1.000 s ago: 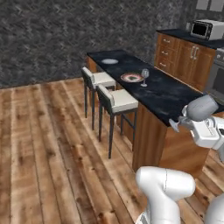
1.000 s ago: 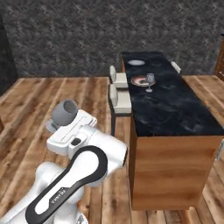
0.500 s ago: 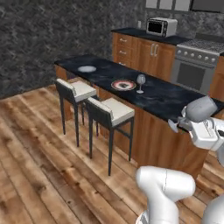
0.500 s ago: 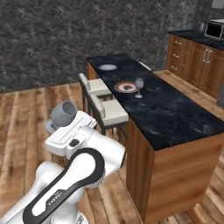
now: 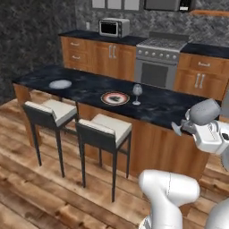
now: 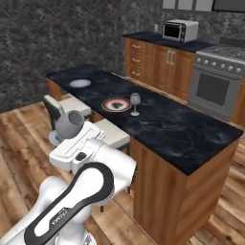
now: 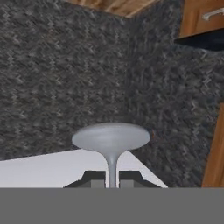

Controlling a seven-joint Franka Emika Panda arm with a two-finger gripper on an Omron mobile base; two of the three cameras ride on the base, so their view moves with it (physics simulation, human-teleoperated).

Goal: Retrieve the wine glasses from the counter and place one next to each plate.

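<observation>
On the island tabletop (image 5: 170, 109), from the left: pale plate (image 5: 60, 84) alone, no glass beside it; red-rimmed plate (image 5: 115, 98) further along, with one wine glass (image 5: 137, 92) upright just right of it. To the right, off the tabletop edge: second wine glass (image 5: 200, 116), tipped on its side, in the end effector (image 7: 112, 179), jaws narrowed onto the thin stem, foot (image 7: 111, 136) splayed just beyond the tips. Probably light, stiff, smooth and slippery, easily snapped at the stem. Best taken low on the stem as now, with a gentle squeeze; top-heavy bowl likely to swing. Judged destination: beside the pale plate.
</observation>
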